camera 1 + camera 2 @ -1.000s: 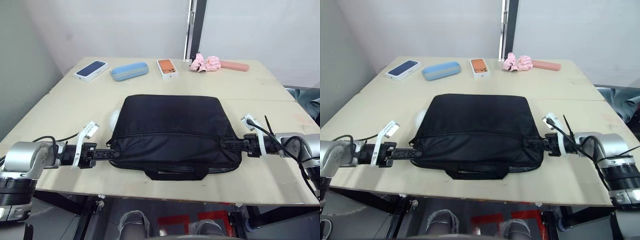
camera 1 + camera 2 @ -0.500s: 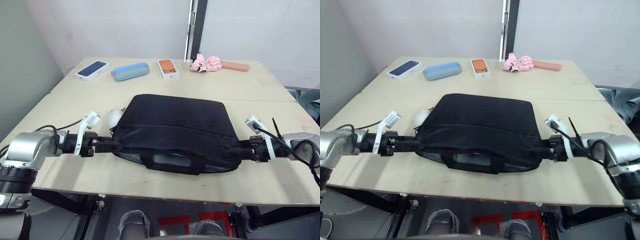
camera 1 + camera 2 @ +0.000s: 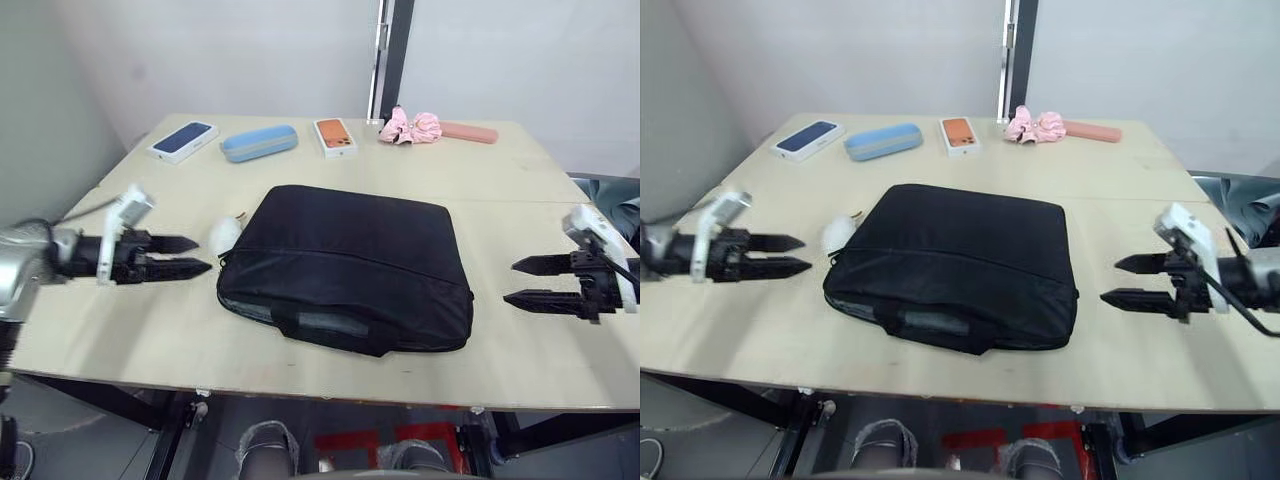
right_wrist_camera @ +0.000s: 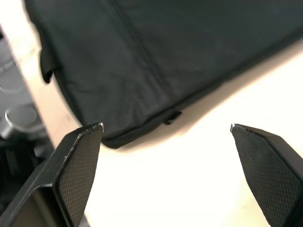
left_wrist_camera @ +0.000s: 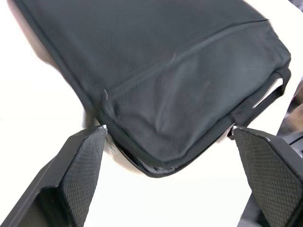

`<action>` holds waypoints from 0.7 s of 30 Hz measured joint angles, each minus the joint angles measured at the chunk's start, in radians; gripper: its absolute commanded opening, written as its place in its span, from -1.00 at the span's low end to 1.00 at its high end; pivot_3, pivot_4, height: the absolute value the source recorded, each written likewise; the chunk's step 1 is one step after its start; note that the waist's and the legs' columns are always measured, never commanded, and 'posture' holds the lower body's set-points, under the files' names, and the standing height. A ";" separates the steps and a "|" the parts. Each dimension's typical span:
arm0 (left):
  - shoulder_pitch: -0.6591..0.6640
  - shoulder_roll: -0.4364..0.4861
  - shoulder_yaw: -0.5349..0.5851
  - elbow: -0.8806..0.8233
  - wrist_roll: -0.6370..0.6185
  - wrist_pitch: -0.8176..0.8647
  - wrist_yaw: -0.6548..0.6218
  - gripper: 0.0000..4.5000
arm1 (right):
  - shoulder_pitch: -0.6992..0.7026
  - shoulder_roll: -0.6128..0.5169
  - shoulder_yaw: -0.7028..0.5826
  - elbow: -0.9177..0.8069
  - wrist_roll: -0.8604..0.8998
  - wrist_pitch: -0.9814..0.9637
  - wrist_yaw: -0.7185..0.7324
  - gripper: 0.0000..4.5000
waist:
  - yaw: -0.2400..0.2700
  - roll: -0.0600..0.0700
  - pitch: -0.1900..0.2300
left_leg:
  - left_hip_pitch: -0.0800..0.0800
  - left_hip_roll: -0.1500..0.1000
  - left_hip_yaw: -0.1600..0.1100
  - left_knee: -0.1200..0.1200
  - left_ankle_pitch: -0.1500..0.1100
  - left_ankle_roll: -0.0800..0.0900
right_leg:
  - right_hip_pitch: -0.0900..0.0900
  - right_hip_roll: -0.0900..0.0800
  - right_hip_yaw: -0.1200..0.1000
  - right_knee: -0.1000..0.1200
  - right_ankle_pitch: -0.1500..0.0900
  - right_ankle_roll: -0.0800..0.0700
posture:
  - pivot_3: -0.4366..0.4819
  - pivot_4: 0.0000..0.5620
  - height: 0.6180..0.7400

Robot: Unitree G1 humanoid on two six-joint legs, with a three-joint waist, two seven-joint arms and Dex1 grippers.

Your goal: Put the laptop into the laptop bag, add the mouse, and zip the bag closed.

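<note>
Table (image 3: 520, 340): your pale wooden top carries everything noted here.
Laptop bag (image 3: 350, 262): you see it lying flat mid-table, handles toward the near edge, skewed a little.
Left gripper (image 3: 180, 256): left of the bag, apart from it, fingers spread and holding nothing.
Right gripper (image 3: 528, 282): right of the bag, well apart, fingers spread, nothing held.
Mouse (image 3: 224, 234): white, just beside the bag's left edge.
Far items: phone box (image 3: 183, 140), blue case (image 3: 259, 142), orange box (image 3: 335, 136), beyond the bag.

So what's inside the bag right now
Something pale shows through the gap under the handles at the near edge of the bag, but what it is can't be told. The rest of the inside is covered by black fabric.
</note>
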 measured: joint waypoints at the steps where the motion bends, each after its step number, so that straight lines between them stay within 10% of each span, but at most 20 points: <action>1: 0.007 0.017 0.015 -0.018 -0.005 -0.024 -0.023 0.98 | 0.016 0.000 -0.019 -0.019 0.001 -0.010 0.006 1.00 | -0.001 0.000 0.000 | 0.001 0.000 0.000 0.000 0.000 0.000 | 0.001 0.000 0.000 0.000 0.000 0.000 | -0.05 -0.47 1.00; 14: -0.062 0.026 0.069 -0.456 -0.210 -0.128 -0.107 1.00 | 0.164 0.030 -0.076 -0.327 0.164 0.137 -0.057 -0.90 | -0.005 0.000 0.000 | 0.010 0.000 0.003 0.000 0.000 -0.001 | 0.006 0.000 0.003 0.004 0.000 0.001 | -0.05 -0.47 1.00; 21: -0.083 0.004 0.000 -0.487 -0.234 -0.143 -0.102 1.00 | -0.028 0.179 0.357 -0.356 -0.028 0.069 -0.269 -0.99 | -0.015 0.000 -0.003 | 0.013 0.000 0.004 0.001 0.000 -0.001 | 0.006 0.000 0.006 0.006 -0.001 0.001 | -0.05 -0.47 1.00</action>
